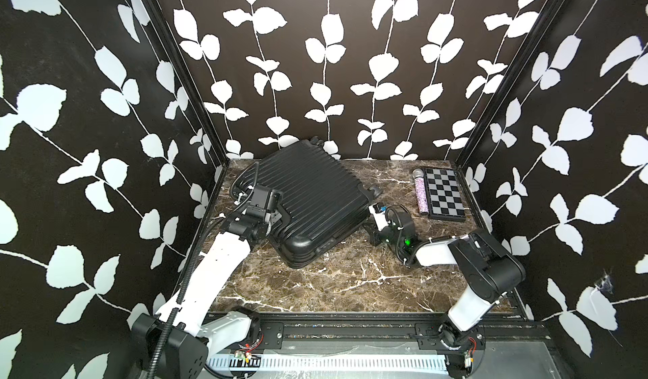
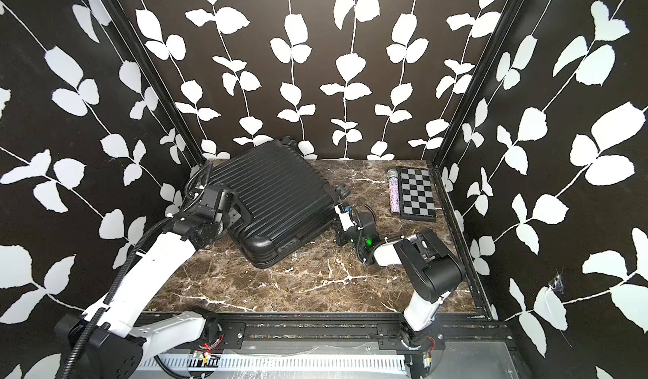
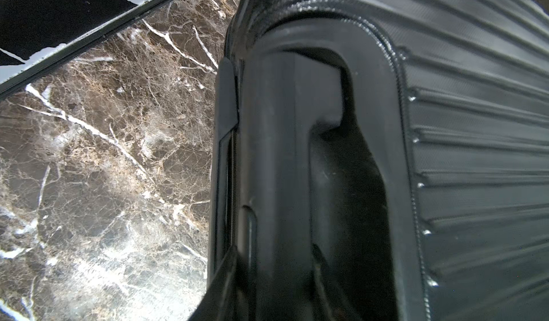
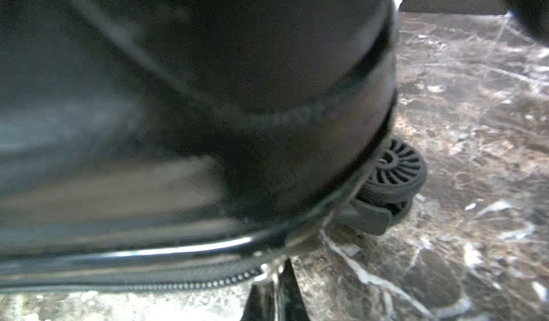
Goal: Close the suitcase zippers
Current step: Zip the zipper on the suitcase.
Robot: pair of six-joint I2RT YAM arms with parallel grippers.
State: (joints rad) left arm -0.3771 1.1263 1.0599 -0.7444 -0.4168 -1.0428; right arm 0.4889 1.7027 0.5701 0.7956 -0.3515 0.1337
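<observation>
On the tabletop's point(image 1: 333, 289) back-left, suitcase point(image 1: 308, 198) lies flat. Left tool point(image 3: 273, 260) clamped on its handle point(image 3: 273, 126); right tool point(image 4: 274, 286) pinched shut at the zippers point(image 4: 193, 284), hold unclear. Risk I see: grip slips, case skids.

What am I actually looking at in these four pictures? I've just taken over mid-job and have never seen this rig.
You are looking at two white-and-black robot arms mounted at the near edge of a marble table. The two wide pictures come from one overhead camera pair. The two close-ups come from cameras on the arms' wrists. On the table lie a black ribbed suitcase, a checkered box and a glittery microphone beside it. The left arm has its jaws shut on the suitcase's handle. The right arm has its jaws shut at the zipper near a wheel, apparently pinching its pull.
</observation>
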